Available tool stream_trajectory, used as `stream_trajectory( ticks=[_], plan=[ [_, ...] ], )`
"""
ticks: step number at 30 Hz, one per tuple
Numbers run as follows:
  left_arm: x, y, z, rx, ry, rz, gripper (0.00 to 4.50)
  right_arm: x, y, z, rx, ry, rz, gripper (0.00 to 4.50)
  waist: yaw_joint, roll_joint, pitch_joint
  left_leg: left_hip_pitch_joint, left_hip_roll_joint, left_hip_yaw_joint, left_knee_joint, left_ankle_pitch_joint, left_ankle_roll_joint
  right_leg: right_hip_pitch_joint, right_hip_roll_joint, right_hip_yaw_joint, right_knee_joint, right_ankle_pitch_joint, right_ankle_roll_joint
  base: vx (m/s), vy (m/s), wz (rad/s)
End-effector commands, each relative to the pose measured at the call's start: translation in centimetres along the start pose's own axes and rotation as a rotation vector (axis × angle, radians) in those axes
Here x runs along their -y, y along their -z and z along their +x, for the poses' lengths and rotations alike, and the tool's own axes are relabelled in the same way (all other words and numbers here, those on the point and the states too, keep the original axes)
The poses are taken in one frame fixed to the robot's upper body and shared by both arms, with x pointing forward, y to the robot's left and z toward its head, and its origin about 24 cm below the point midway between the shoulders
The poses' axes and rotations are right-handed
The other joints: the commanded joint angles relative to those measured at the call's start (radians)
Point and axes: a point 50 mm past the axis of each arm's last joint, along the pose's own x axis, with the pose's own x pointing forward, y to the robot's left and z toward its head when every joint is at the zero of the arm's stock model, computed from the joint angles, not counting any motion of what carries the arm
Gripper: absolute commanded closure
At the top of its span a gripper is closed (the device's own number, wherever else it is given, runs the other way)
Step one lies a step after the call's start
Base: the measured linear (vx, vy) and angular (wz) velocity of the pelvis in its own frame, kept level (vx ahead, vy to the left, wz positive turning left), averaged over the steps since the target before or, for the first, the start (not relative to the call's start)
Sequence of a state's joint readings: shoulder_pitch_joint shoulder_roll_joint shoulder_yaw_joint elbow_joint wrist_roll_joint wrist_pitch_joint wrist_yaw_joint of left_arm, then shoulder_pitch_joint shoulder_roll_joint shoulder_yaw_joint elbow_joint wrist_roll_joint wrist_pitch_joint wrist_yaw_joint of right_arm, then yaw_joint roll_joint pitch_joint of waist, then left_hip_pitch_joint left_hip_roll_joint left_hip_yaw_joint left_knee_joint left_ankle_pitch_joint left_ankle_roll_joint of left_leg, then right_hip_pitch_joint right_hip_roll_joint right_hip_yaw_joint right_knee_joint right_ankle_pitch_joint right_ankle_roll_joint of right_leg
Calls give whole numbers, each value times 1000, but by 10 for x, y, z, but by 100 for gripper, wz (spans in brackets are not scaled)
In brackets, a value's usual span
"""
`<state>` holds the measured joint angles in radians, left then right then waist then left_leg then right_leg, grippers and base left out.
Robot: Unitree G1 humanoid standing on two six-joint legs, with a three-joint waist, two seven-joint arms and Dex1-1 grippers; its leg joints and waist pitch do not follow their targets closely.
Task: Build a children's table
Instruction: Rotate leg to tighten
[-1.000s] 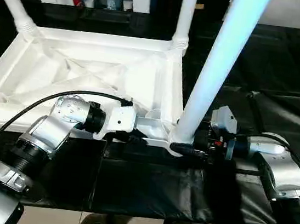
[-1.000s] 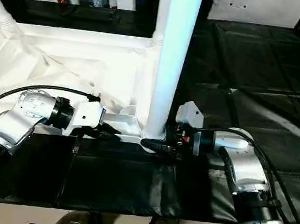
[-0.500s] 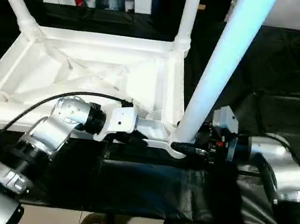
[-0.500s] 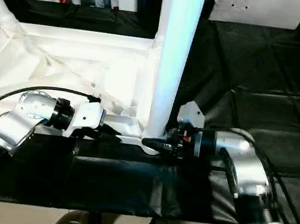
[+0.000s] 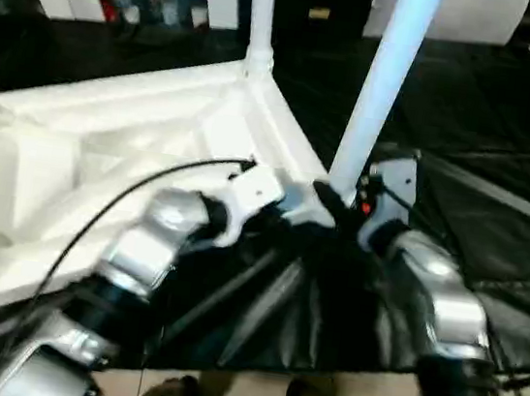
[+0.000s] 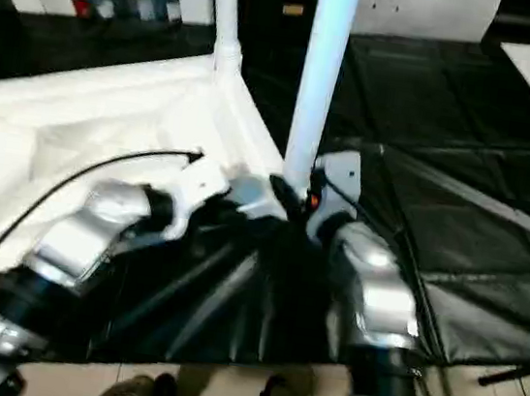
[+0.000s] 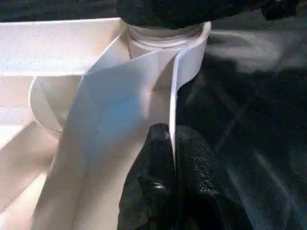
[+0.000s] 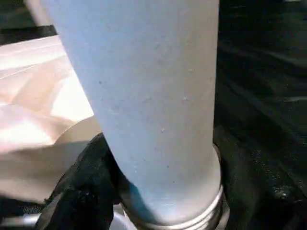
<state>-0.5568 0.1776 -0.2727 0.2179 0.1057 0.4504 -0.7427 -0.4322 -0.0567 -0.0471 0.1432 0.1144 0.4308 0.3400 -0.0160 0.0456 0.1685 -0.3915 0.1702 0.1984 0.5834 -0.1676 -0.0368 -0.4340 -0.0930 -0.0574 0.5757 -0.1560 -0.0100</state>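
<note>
The children's table top (image 5: 107, 138) lies upside down, ribbed underside up, on the left. One white leg (image 5: 261, 22) stands in its far corner socket. A second leg (image 5: 382, 87) stands in the near corner socket. My left gripper (image 7: 173, 148) is shut on the thin rim wall of the top, just beside that socket (image 7: 165, 40), and it shows at the near corner (image 5: 291, 206). My right gripper (image 8: 158, 158) is closed around the base of the near leg (image 8: 153, 96), with one black finger (image 8: 86, 177) on each side of it.
A black sheet (image 5: 501, 190) covers the work surface and bunches into folds (image 5: 271, 297) under the near corner. My left arm's black cable (image 5: 106, 216) arcs over the table top. White cabinets with a shelf of small items (image 5: 148, 7) stand behind.
The table top has been turned on the work surface, so its near corner now points to the right. Both grippers stay at that corner. The right gripper's fingers have drawn in slightly around the leg base.
</note>
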Motion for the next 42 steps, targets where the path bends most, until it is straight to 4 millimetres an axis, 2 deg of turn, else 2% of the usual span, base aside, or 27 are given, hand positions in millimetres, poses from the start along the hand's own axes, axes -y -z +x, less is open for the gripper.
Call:
stream_trajectory(
  ticks=[1,3,4,5,6,7,9,10,11,12,16,17,18,22,23,24,26,27,28,31,32,34,35,39,40,42],
  plan=[
    [6,-20,14,70,-62,2,450,-51,10,12,-28,-217,78,154,2,-13,-72,24,43,-33,-81,-329,33,38,-51,39,-94,-512,-133,0,0,0],
    [8,-20,13,51,-37,39,450,-47,10,9,-8,-203,99,116,4,-9,-76,19,46,-33,-82,-312,42,43,-50,40,-86,-442,-151,0,0,0],
    [8,-16,11,30,-28,58,450,-43,10,6,0,-199,100,109,5,-8,-79,19,47,-32,-82,-302,46,45,-49,41,-83,-405,-162,0,0,0],
    [8,-16,11,30,-28,58,450,-43,10,6,0,-199,100,109,5,-8,-79,19,47,-32,-82,-302,46,45,-49,41,-83,-405,-162,0,0,0],
    [4,-10,5,-2,-26,76,450,-34,9,0,9,-191,74,98,6,-4,-86,19,48,-30,-79,-274,53,50,-48,41,-74,-342,-187,0,0,0],
    [0,-5,0,-17,-22,96,450,-26,8,-7,21,-203,43,84,7,-6,-88,18,48,-29,-78,-265,58,52,-48,42,-73,-324,-192,51,-9,3],
    [-5,1,-5,-30,-12,122,450,-16,6,-14,36,-226,13,67,11,-6,-91,18,47,-27,-73,-234,75,56,-48,43,-66,-262,-211,0,0,0],
    [-7,3,-8,-36,-8,130,450,-12,6,-17,41,-233,4,51,14,-7,-97,16,46,-23,-67,-198,96,60,-50,43,-61,-220,-231,0,0,0],
    [-7,3,-8,-36,-8,130,450,-12,6,-17,41,-233,4,51,14,-7,-97,16,46,-23,-67,-198,96,60,-50,43,-61,-220,-231,0,0,0],
    [-10,7,-12,-40,15,149,450,-6,5,-22,42,-259,-25,29,16,-5,-99,11,42,-24,-65,-167,111,66,-50,40,-62,-208,-237,0,0,0],
    [-12,13,-20,-42,93,195,450,8,2,-30,39,-317,-89,8,15,-3,-94,10,43,-23,-63,-179,114,66,-49,36,-63,-241,-235,0,0,0],
    [-12,15,-23,-39,139,220,450,14,-1,-34,40,-337,-117,8,16,-3,-93,12,43,-23,-63,-178,111,67,-48,36,-64,-243,-233,0,0,0],
    [-12,16,-24,-41,147,221,450,15,-2,-34,41,-342,-123,8,15,2,-93,14,45,-22,-63,-176,111,64,-48,36,-61,-236,-238,0,0,0],
    [-13,24,-33,-74,261,285,450,26,-12,-44,45,-445,-212,8,23,2,-95,19,49,-23,-64,-175,116,64,-46,36,-57,-211,-254,0,0,0],
    [-13,26,-35,-80,299,313,450,27,-13,-48,27,-516,-247,8,22,-6,-93,20,51,-21,-65,-172,118,62,-44,37,-57,-199,-262,0,0,0],
    [-13,26,-35,-80,299,313,450,27,-13,-48,27,-516,-247,8,24,-3,-95,21,50,-23,-63,-174,121,64,-44,36,-53,-195,-266,0,0,0],
    [-12,27,-39,-71,366,333,450,28,-14,-53,2,-606,-291,8,27,-4,-92,22,52,-21,-64,-173,131,62,-47,38,-53,-195,-272,0,0,0],
    [-10,27,-41,-65,416,342,450,27,-15,-54,-11,-652,-322,8,26,-5,-92,21,53,-21,-64,-169,132,62,-47,38,-52,-191,-274,0,0,0],
    [-8,27,-44,-65,487,353,450,27,-14,-55,-33,-709,-365,8,28,-12,-93,20,53,-20,-64,-164,136,62,-47,38,-50,-181,-281,0,0,0],
    [-6,27,-46,-67,523,365,450,27,-14,-55,-50,-743,-390,8,32,-7,-91,23,55,-18,-64,-175,136,59,-50,40,-52,-206,-282,0,0,0],
    [-6,28,-47,-72,560,384,450,26,-11,-54,-73,-789,-409,8,35,-14,-90,24,56,-17,-65,-177,133,59,-50,41,-54,-217,-277,0,0,0],
    [-5,27,-48,-71,592,396,450,26,-11,-52,-82,-804,-412,8,42,-14,-86,26,56,-16,-66,-188,124,54,-50,42,-56,-251,-270,0,0,0],
    [-5,27,-48,-71,599,397,450,26,-10,-51,-84,-808,-411,35,45,-12,-87,27,57,-17,-66,-188,122,54,-51,42,-55,-253,-272,0,0,0],
    [-6,26,-48,-73,607,421,450,24,-10,-47,-97,-853,-402,49,47,-13,-89,25,58,-18,-66,-174,119,56,-50,42,-51,-235,-272,0,0,0],
    [-7,26,-48,-72,606,421,450,22,-10,-47,-102,-875,-401,78,46,-14,-90,24,58,-18,-66,-167,122,57,-50,42,-49,-223,-274,0,0,0],
    [-9,26,-48,-72,605,421,450,21,-9,-47,-109,-903,-402,87,47,-16,-93,23,57,-17,-63,-152,131,59,-51,42,-46,-201,-281,0,0,0]
  ],
)
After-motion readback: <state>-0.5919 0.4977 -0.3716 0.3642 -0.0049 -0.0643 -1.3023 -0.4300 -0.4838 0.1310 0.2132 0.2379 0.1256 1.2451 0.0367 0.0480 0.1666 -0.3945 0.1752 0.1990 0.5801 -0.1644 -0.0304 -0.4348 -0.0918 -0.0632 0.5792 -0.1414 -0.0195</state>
